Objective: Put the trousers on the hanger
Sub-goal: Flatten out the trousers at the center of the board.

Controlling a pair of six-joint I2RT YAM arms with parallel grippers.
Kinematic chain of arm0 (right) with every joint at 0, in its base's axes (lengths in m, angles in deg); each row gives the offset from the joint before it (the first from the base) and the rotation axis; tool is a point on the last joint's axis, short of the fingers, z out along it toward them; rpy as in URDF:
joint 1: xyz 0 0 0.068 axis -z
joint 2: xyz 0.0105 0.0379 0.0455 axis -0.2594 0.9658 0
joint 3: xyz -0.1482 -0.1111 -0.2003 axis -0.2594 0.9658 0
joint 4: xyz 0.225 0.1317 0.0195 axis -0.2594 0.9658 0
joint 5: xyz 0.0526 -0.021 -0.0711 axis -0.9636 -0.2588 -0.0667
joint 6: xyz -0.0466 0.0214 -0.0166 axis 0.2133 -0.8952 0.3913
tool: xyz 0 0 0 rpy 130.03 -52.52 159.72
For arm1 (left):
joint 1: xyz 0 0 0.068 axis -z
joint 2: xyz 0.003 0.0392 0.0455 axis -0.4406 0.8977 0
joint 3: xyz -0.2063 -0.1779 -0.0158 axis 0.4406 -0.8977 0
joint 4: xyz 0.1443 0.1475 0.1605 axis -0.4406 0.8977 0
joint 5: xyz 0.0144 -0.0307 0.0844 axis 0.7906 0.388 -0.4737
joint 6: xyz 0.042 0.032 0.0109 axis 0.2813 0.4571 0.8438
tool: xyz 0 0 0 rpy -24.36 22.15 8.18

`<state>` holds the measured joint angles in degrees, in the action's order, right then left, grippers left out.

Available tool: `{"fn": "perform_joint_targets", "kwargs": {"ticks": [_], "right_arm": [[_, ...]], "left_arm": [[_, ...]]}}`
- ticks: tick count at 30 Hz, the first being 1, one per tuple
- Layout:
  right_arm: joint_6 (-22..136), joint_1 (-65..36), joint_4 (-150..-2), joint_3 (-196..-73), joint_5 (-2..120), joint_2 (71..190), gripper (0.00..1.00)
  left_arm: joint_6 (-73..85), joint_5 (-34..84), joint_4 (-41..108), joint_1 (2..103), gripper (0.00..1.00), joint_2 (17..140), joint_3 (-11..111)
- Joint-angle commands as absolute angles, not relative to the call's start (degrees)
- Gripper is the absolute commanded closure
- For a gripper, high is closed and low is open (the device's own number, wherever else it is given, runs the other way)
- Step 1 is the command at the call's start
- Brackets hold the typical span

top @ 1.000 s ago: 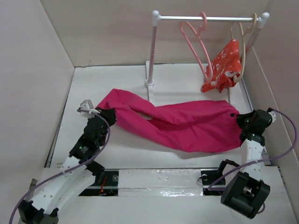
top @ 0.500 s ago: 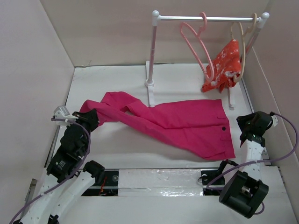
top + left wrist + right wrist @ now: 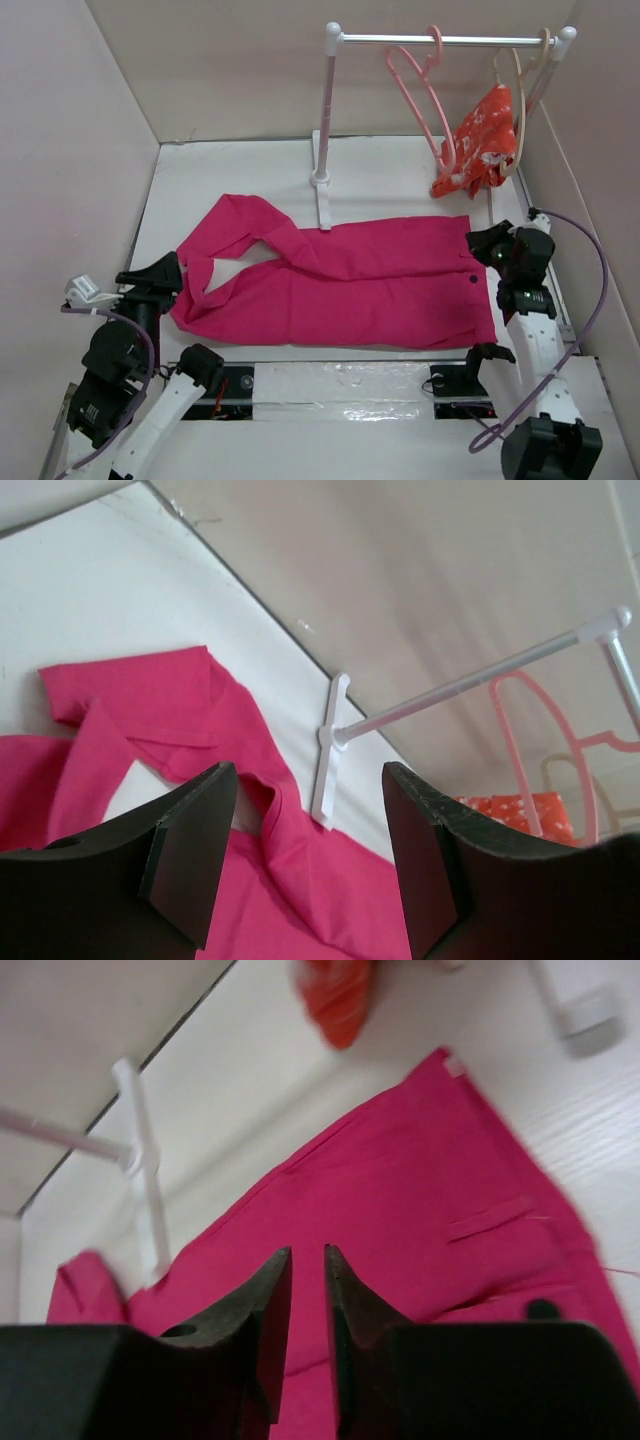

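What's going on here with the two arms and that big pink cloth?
Two robot arms are set to put the magenta trousers onto the salmon-pink hanger. Right now the trousers lie spread flat on the white table, and neither gripper holds them. The left gripper is partly open by the leg ends. The right gripper, nearly closed and empty, sits by the waistband. The hanger hangs bare on the rail at the back, beside an orange flowered garment.

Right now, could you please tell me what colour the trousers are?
The trousers are magenta-pink; top external view.
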<state>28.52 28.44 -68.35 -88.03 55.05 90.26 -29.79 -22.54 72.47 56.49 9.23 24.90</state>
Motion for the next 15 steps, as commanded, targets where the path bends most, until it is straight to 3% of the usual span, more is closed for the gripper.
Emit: {"fn": "perform_joint_targets", "kwargs": {"ticks": [1,2,7,11,15], "right_arm": [[32.8,19.1,-70.2,-90.7,51.7,91.3,0.94],[33.1,16.6,-70.7,-90.6,51.8,91.8,0.99],[36.0,-0.1,-75.6,-89.5,54.2,96.5,1.00],[39.2,-15.2,-76.0,-92.5,62.0,103.4,1.00],[40.3,-19.4,-78.8,-93.7,64.7,108.6,1.00]], "left_arm": [[-27.4,-24.1,70.8,56.3,0.43,8.4,25.5],[-26.4,-22.7,68.5,56.3,0.44,11.3,24.8],[-27.1,-18.2,62.5,56.3,0.44,26.5,19.7],[-33.0,-18.6,49.3,55.8,0.34,35.6,13.2],[-34.3,-20.4,43.6,52.8,0.30,48.6,14.6]]}}
